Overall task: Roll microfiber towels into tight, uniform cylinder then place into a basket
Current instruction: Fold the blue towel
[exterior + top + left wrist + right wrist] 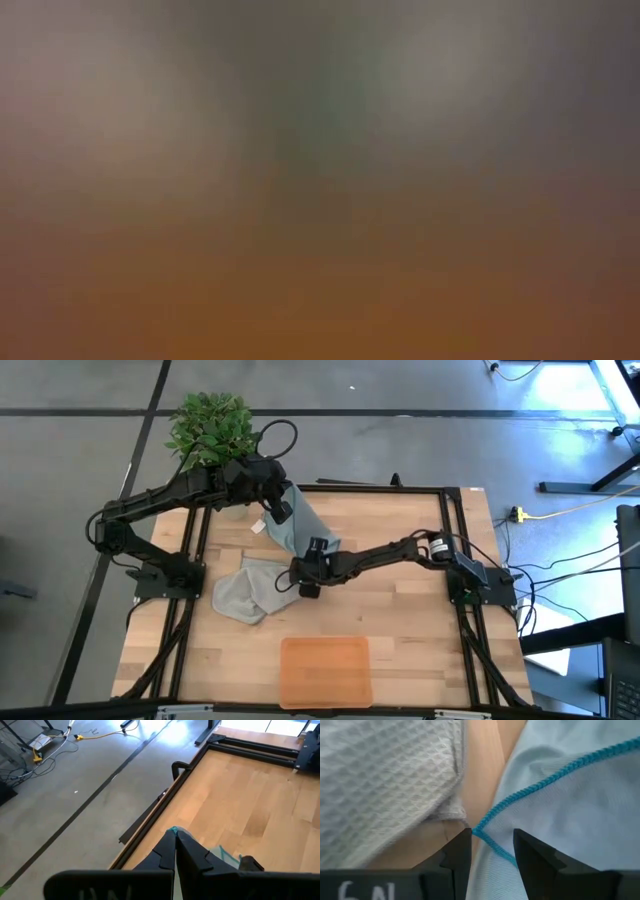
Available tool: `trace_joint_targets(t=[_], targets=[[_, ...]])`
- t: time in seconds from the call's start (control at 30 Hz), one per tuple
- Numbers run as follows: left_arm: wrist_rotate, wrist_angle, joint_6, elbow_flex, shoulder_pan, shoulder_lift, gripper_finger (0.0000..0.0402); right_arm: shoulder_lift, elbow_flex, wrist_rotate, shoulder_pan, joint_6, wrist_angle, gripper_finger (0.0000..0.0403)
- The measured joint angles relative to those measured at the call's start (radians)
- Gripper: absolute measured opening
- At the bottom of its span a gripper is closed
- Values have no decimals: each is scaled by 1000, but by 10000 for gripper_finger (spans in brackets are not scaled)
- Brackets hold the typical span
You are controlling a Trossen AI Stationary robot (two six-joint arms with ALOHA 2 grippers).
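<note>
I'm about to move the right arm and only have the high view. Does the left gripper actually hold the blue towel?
Observer: Yes. In the left wrist view the left gripper has its fingers pressed together, with the blue towel pinched by its teal edge at their tips.
Operator: And the right gripper?
Observer: Its wrist view shows the right gripper with fingers apart. The towel's stitched corner lies in the gap, not clamped.
Operator: Is the grey towel caught there too?
Observer: No. The grey towel lies beside it, with a strip of bare table between the two cloths.
</note>
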Motion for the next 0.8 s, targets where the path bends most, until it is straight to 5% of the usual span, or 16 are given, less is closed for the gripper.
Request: trace_joint_targets(t=[0.33,0.8], targets=[[2,0,0,0,0,0,0,0,0,-1,-26,-4,7,140],[2,0,0,0,0,0,0,0,0,-80,-29,20,18,6]])
